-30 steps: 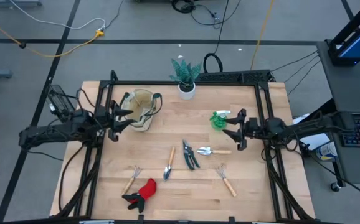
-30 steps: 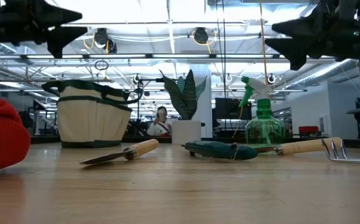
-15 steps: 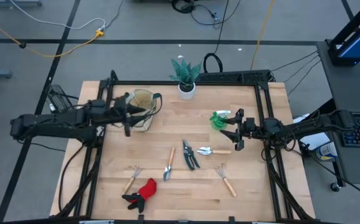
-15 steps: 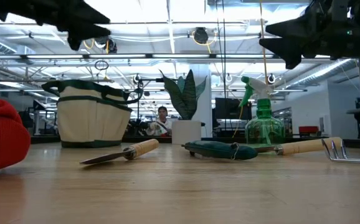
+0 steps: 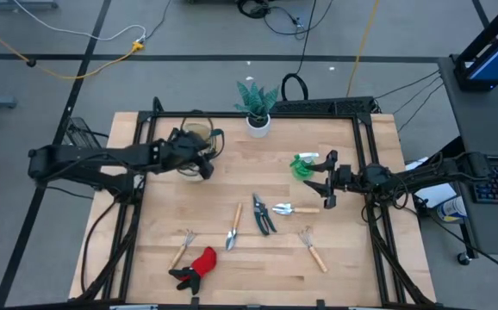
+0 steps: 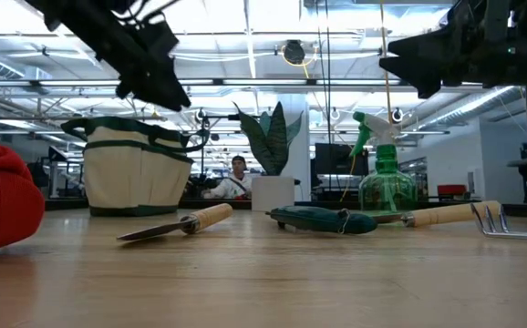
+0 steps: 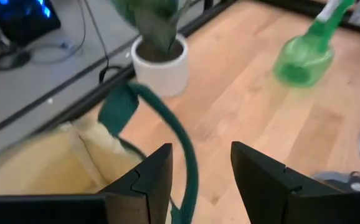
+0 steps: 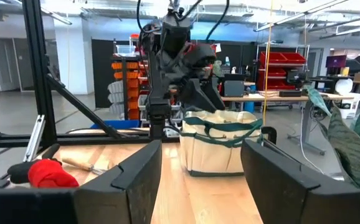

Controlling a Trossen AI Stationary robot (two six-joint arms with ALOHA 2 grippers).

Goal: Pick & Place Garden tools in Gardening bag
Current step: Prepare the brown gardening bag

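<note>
My left pincer hovers over the bag at the desk's far left, jaws apart around its green handle, not yet closed on it. Right pincer waits half open and empty just beside the bottle. The tools lie across the desk's middle and front, between the arms.

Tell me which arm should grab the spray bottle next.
Right. The right gripper hangs open just beside the green spray bottle, while the left gripper is across the table over the gardening bag.
</note>
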